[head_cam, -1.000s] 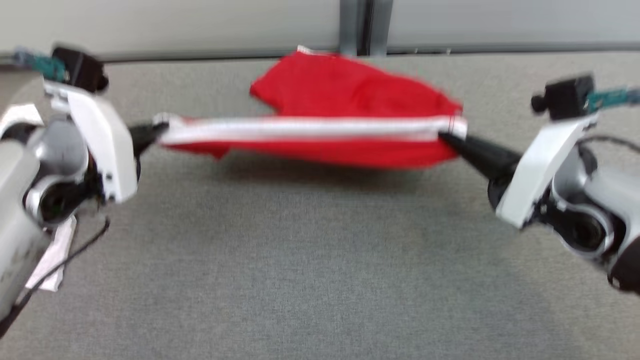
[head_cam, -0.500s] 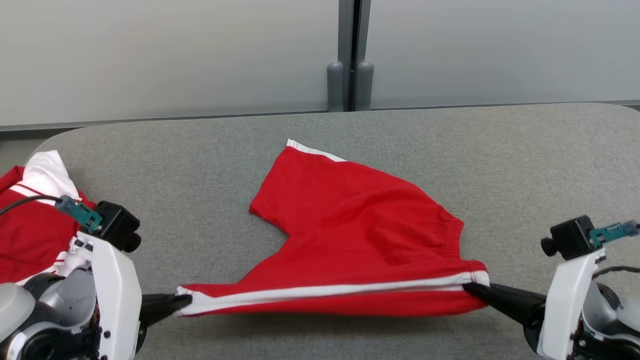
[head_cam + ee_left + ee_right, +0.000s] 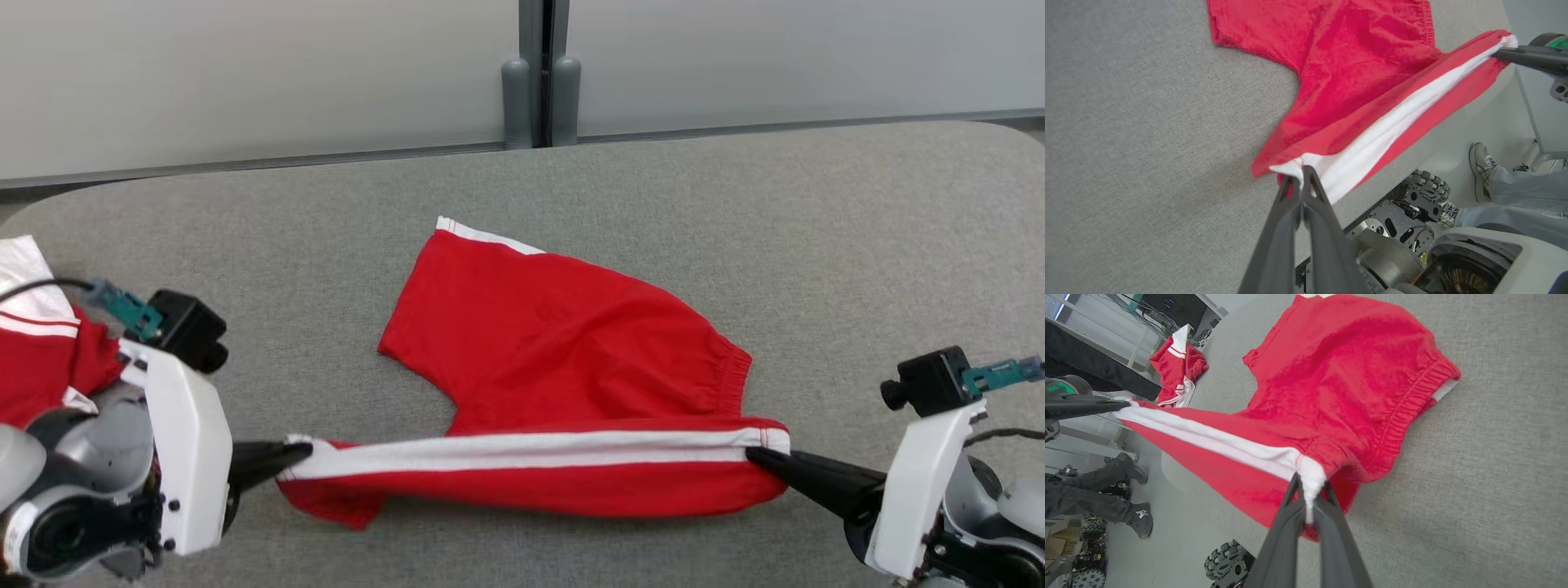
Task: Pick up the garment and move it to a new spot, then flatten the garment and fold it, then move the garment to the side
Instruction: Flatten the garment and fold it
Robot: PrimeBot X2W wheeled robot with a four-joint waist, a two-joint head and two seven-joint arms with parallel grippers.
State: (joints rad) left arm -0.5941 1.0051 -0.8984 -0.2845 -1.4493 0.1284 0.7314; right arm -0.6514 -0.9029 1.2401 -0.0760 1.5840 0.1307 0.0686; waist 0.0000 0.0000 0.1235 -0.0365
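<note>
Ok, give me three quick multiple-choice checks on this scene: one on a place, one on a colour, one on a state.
1. Where on the grey fabric-covered table does the crumpled red-and-white spare garment lie?
A. at the far right
B. at the left edge
C. at the middle of the far edge

2. What colour is the side stripe of the red elastic-waist shorts?
A. black
B. yellow
C. white

3. How do the left gripper and the right gripper stand?
A. both shut on the shorts' striped edge
B. both open above it
C. the left holds it, the right is open

Answers:
1 B: in the head view it is bunched by the left arm.
2 C: a white band runs between the two grippers.
3 A: each wrist view shows the fingers pinched on cloth.
</note>
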